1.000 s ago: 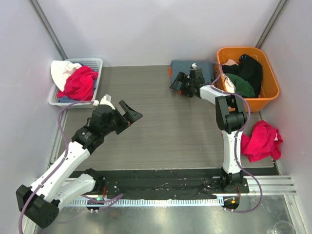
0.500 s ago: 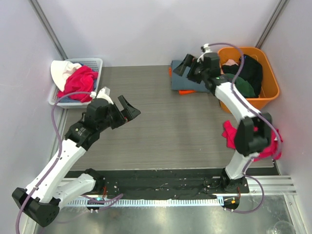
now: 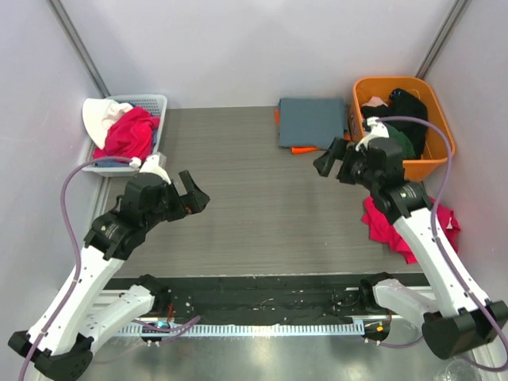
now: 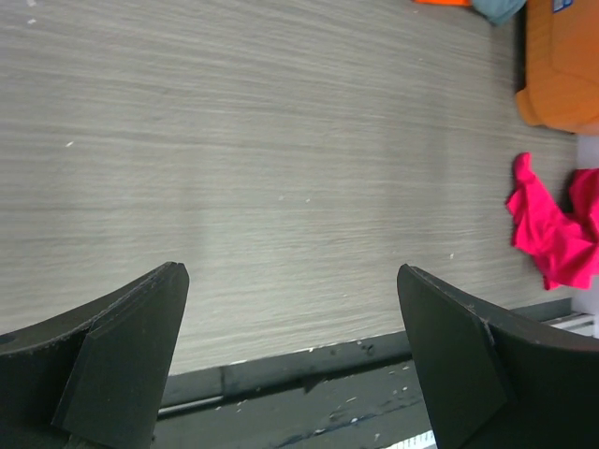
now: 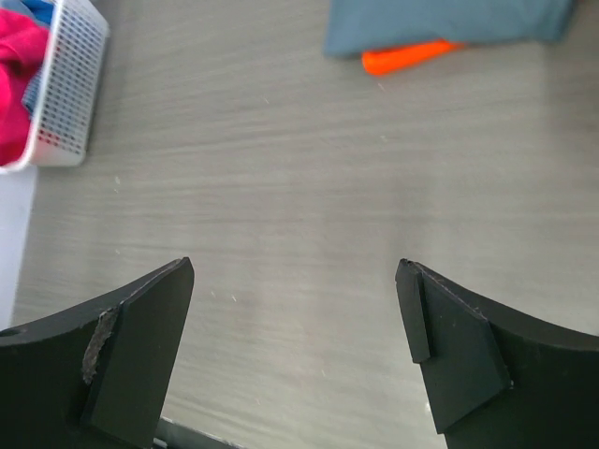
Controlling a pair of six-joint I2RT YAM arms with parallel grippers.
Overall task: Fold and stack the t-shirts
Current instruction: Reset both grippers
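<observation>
A folded slate blue-grey t-shirt [image 3: 312, 121] lies at the back of the table, left of the orange tub. It rests on an orange t-shirt [image 3: 303, 149], of which only edges peek out. The right wrist view shows the blue-grey t-shirt [image 5: 440, 23] and the orange edge [image 5: 407, 56] at the top. My right gripper [image 3: 327, 159] [image 5: 295, 271] hovers open and empty just in front of that stack. On the left side, over bare table, my left gripper [image 3: 194, 194] [image 4: 290, 281] is also open and empty.
An orange tub [image 3: 439, 151] of dark clothes stands at the back right. A white basket [image 3: 155, 103] with red and white garments sits at the back left. A crumpled pink-red garment [image 3: 393, 230] lies at the right, partly under my right arm.
My right arm has drawn back from the folded stack toward the near right, its gripper still open. My left arm has retreated slightly toward the near left.
</observation>
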